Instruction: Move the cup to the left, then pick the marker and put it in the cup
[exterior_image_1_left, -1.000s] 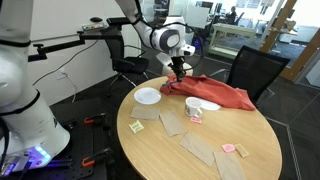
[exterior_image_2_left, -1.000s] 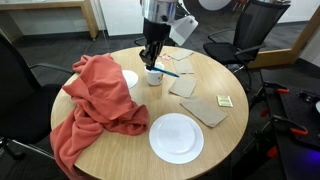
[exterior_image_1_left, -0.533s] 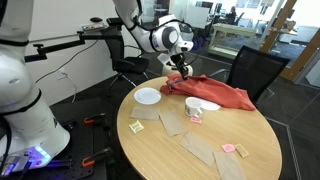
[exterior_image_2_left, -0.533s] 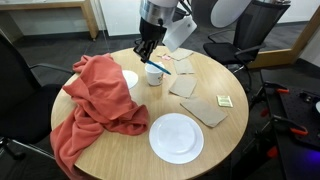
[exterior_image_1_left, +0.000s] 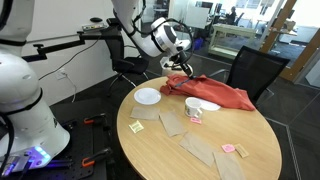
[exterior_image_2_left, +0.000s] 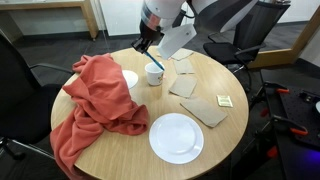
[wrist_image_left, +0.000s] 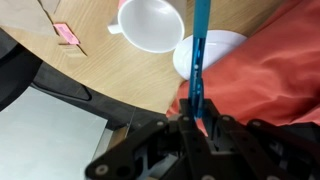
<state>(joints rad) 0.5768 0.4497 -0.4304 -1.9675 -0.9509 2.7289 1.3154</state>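
The gripper (wrist_image_left: 197, 122) is clamped tight on one end of the marker (wrist_image_left: 199, 55). The far tip seems to hang higher than the cup (wrist_image_left: 150, 24), clear of it.

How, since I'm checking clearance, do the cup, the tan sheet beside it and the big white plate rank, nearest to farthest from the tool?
In an exterior view, from the tool:
1. cup, just below it.
2. tan sheet, right of the cup.
3. big white plate, nearest the camera.
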